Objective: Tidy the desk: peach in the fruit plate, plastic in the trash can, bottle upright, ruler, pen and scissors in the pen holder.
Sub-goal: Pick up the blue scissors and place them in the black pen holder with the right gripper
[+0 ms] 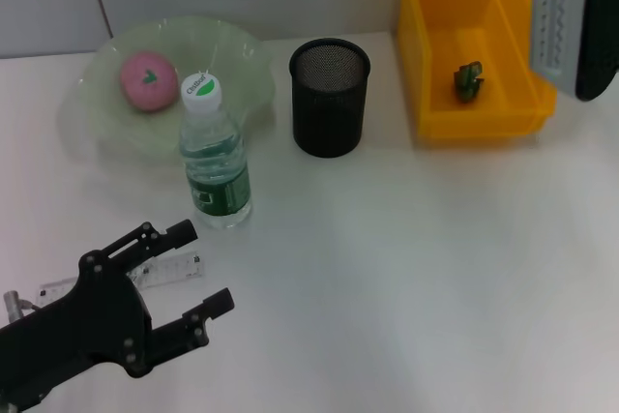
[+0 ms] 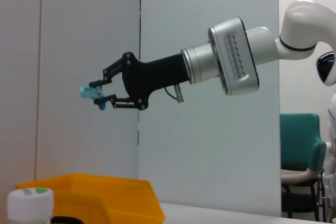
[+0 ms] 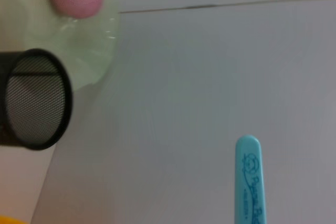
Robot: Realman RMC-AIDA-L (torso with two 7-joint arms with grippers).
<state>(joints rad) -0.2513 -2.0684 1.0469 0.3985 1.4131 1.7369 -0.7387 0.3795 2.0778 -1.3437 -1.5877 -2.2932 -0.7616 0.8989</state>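
Hovering low over the near left corner of the white worktop (image 1: 406,268), the left gripper (image 1: 198,273) has its black jaws spread wide and empty, straddling the far end of a clear plastic ruler (image 1: 169,271) that lies flat beneath it. Just beyond stands the clear plastic water bottle (image 1: 215,157), upright with its white cap on, and behind that the pale green glass fruit plate (image 1: 242,60) with the pink peach (image 1: 148,80) already in it. The black mesh pen holder (image 1: 330,97) sits mid-worktop toward the far edge, empty as far as I can see. At the far right corner the yellow plastic bin (image 1: 426,36) holds a small green crumpled scrap (image 1: 469,81).

High above that bin, the right gripper (image 2: 100,98) pinches a slim light-blue item (image 2: 86,93), probably scissors or a pen.

Risks, as I judge them: the flat ruler may skid from a closing pinch, and a lifting left arm could clip the nearby bottle and topple it. The blue item could miss the holder's narrow mouth or tip the holder. Open room lies across the near right half of the worktop; the far edge is crowded.
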